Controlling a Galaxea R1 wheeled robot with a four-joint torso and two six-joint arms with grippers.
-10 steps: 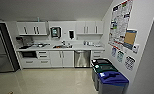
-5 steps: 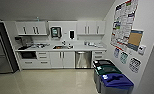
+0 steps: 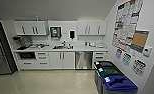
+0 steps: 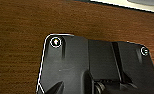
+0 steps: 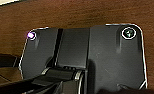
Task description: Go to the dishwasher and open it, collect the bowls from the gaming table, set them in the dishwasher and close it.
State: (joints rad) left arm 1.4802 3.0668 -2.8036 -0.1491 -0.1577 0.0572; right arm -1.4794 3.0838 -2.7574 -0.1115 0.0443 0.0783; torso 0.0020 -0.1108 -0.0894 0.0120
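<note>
Whether either gripper is released or clenched, I cannot tell; both wrist views give a dark plate over brown wood grain. White flat cabinets [image 3: 61,60] line the far wall. Between them, under the counter, stands the dishwasher [image 3: 84,60], steel-grey, rectangular, closed.

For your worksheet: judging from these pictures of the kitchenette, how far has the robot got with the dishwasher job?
Done: nothing yet. The dishwasher stands under the counter with its steel-grey front shut. In hand: the approach, since the head view faces the kitchenette from across the floor, with the bins at the right wall. Left: opening it, collecting the bowls, loading them and closing it.
</note>
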